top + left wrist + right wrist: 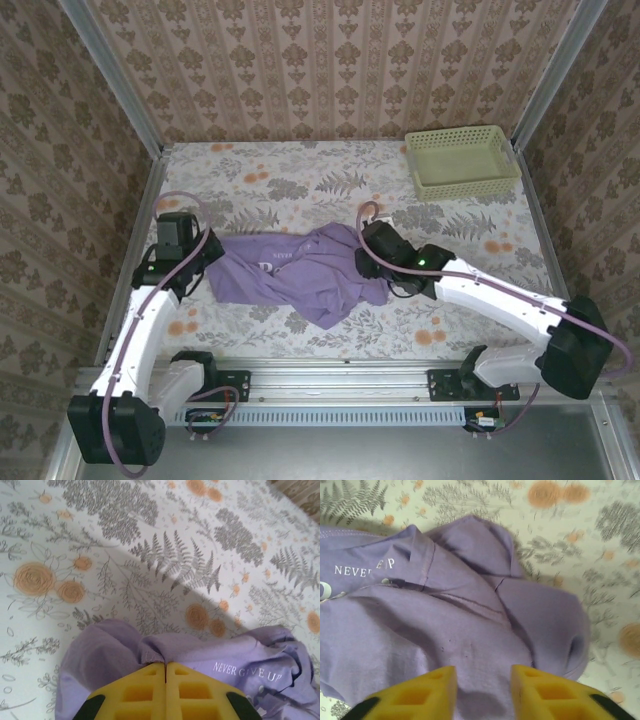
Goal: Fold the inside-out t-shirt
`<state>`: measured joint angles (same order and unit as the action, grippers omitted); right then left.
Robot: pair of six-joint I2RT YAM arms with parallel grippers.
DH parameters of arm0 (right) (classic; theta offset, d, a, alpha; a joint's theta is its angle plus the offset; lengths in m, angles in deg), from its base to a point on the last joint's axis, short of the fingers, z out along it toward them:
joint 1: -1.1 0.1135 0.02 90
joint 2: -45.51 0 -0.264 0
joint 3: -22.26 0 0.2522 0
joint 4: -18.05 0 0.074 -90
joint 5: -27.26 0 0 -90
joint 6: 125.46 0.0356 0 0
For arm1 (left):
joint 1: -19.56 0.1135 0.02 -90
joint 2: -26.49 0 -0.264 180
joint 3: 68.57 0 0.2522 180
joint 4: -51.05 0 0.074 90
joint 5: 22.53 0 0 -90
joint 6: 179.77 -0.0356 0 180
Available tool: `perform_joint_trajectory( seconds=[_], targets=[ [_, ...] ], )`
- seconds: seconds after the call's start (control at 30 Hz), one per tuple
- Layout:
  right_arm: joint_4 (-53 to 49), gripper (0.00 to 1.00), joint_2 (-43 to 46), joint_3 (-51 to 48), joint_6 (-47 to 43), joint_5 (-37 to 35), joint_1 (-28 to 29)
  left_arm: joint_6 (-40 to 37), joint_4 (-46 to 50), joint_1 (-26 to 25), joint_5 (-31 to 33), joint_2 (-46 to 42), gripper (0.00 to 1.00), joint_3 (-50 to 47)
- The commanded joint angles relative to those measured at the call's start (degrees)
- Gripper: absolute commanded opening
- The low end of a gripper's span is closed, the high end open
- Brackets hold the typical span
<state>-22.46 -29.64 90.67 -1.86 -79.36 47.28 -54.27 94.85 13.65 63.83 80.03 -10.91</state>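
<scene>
Reading "NEVER GIVE UP", white lettering (248,671) marks the t-shirt (200,652).

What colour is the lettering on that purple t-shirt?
White lettering on the lavender t-shirt, clearest in the left wrist view.

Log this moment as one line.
left claw: shut on t-shirt | right claw: open, over t-shirt | t-shirt: crumpled, not yet folded

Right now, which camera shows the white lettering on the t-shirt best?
The left wrist view: the lettering on the t-shirt reads whole, NEVER GIVE UP. The right wrist view catches it at the left edge, its middle hidden by a fold. From the top external view it is an unreadable mark.
</scene>
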Motion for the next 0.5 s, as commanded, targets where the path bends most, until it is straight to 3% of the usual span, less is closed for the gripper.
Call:
perform_joint_trajectory(
  seconds=[0.0, 0.13, 0.23, 0.3, 0.47],
  targets=[
    [3.11, 0.50, -4.18, -2.01, 1.07, 3.63, 0.96, -0.88, 3.42, 0.13, 0.98, -1.11, 0.00, -0.69],
    [3.79, 0.59, -11.72, 0.11, 0.81, 4.05, 1.47, -1.06, 3.79, 0.20, 1.11, -1.47, 0.00, -0.67],
    [2.49, 0.56, -15.76, 2.29, 0.76, 3.64, 1.46, -1.08, 3.62, 0.46, 0.91, -1.15, 0.00, -0.77],
    [1.43, 0.45, -17.41, 3.32, 0.76, 3.47, 1.50, -1.31, 4.00, 0.56, 0.82, -0.85, 0.00, -0.33],
    [-2.17, 0.02, -13.56, 3.92, -0.58, -1.77, 2.12, -2.38, 6.12, 1.06, 1.05, -0.91, 0.00, 2.76]
  ],
)
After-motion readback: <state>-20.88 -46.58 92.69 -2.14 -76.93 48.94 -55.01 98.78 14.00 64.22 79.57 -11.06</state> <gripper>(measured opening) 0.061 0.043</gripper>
